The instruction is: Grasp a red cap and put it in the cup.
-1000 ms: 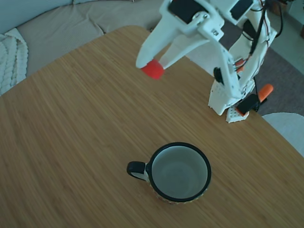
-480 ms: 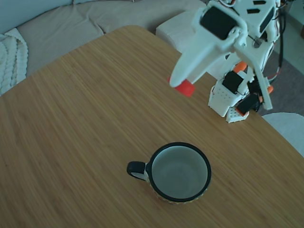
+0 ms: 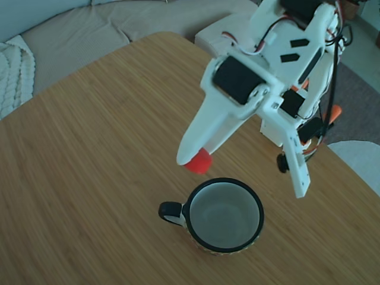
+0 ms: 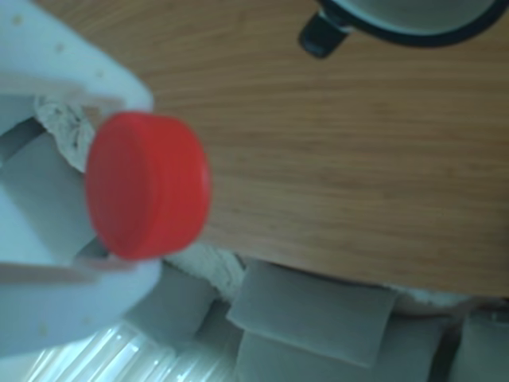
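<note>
Fingers (image 3: pixel 196 159) of the white arm are clenched on the red cap (image 3: pixel 198 161) in the fixed view, holding it in the air above the worktop (image 3: pixel 89 148). The cap sits at the very tip of the long white wedge-shaped finger, which slopes down and to the left from the black-faced motor on the wrist. In this view the cap hangs just above and to the left of the cup (image 3: pixel 224 215), close to its black rim but outside the mouth, not touching it. The cup stands upright on the wooden worktop near the lower middle of the picture, its black handle pointing left, its grey-white inside showing no contents, and a strip of patterned yellowish wall just visible below the rim. The arm's white base stands on the worktop at the right edge, with orange clamp handles (image 3: pixel 335 111) showing behind it. A grey sofa (image 3: pixel 77 29) runs along the top left, beyond the worktop's curved edge.

Seen from the other view, the red cap (image 4: pixel 147 185) fills the left of the picture, turned so that its flat top and ribless side both show. White fingers (image 4: pixel 75 298) close on it from above and below at the left. Behind it lies the wood grain of the worktop (image 4: pixel 358 167). The cup (image 4: pixel 406 20) shows only as a slice of black rim and handle at the top edge, well apart from the cap here. Grey cushions (image 4: pixel 310 306) are blurred along the bottom.
</note>
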